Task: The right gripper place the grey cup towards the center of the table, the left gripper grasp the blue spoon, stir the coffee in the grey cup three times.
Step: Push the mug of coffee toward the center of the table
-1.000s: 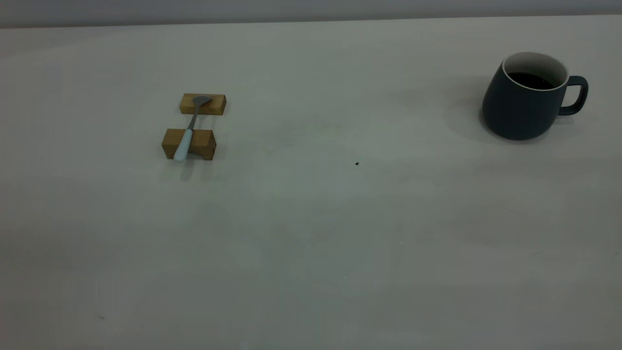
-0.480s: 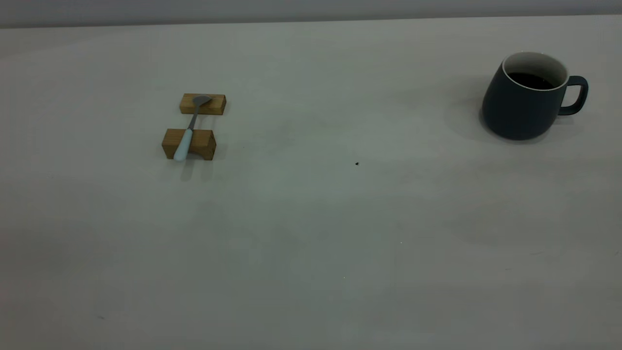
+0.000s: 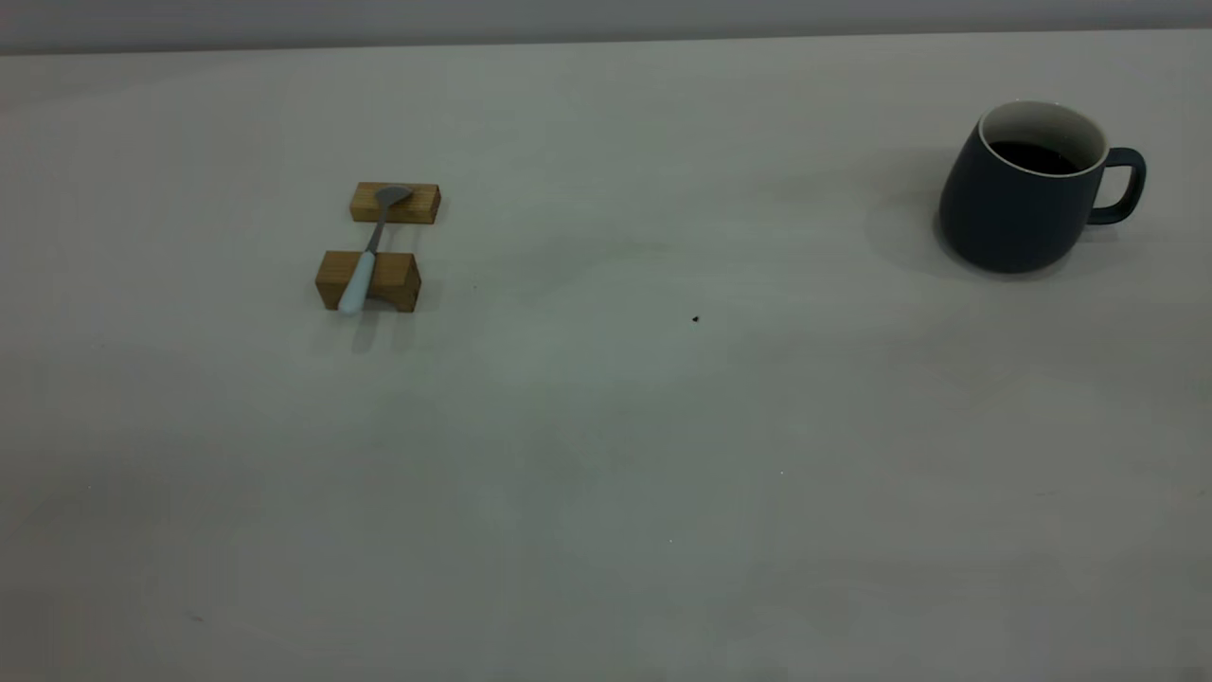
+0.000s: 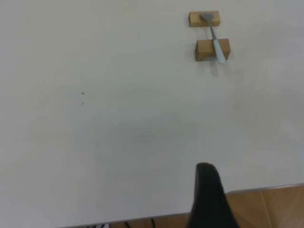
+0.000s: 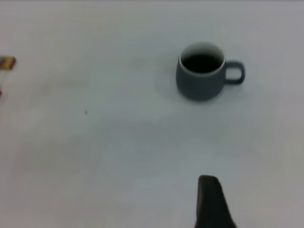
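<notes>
— Across the table (image 3: 606, 455), what do you make of the surface?

— Plain off-white, matte, with one tiny dark speck (image 3: 695, 319) near the middle. A grey wall runs behind its far edge, and the left wrist view shows brownish floor past the near edge.

— Starting at nine o'clock?

— Two wooden blocks (image 3: 369, 280), one behind the other, a bit apart. The blue spoon (image 3: 367, 254) bridges them: its long axis runs roughly from seven to one o'clock, pale handle end toward me, overhanging the nearer block, grey bowl resting on the farther one.

— And over at two o'clock?

— The grey cup (image 3: 1018, 204), upright, well apart from the spoon, the coffee (image 3: 1034, 157) dark inside, loop handle pointing to three o'clock.

— The grippers?

— Only a black finger of each shows: the left gripper (image 4: 209, 197) back at the table's edge, the right gripper (image 5: 213, 202) short of the cup. Whether either pincer is wide or narrow, I cannot tell.
</notes>
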Robot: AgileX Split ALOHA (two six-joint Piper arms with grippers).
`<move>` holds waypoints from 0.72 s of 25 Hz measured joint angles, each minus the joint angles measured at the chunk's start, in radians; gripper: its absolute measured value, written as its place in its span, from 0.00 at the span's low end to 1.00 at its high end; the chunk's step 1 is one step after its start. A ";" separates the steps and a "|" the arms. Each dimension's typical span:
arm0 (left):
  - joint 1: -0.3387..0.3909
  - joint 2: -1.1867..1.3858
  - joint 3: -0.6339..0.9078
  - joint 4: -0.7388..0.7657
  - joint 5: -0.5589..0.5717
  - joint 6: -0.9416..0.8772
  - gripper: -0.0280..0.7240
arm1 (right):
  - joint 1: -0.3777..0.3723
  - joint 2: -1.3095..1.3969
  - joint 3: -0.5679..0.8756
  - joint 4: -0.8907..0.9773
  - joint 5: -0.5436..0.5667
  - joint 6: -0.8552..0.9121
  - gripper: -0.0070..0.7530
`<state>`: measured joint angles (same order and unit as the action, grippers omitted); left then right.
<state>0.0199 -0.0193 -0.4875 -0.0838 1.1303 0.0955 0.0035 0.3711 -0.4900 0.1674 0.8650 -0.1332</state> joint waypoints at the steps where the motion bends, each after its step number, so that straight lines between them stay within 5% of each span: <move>1: 0.000 0.000 0.000 0.000 0.000 0.000 0.79 | 0.000 0.068 0.000 0.021 -0.026 -0.025 0.71; 9: 0.000 0.000 0.000 0.000 0.000 0.000 0.79 | 0.000 0.566 -0.034 0.235 -0.330 -0.428 0.89; 18: 0.000 0.000 0.000 0.000 0.000 0.000 0.79 | 0.000 1.125 -0.355 0.213 -0.359 -0.667 0.86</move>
<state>0.0199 -0.0193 -0.4875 -0.0838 1.1303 0.0955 0.0035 1.4956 -0.8452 0.3803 0.5062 -0.8004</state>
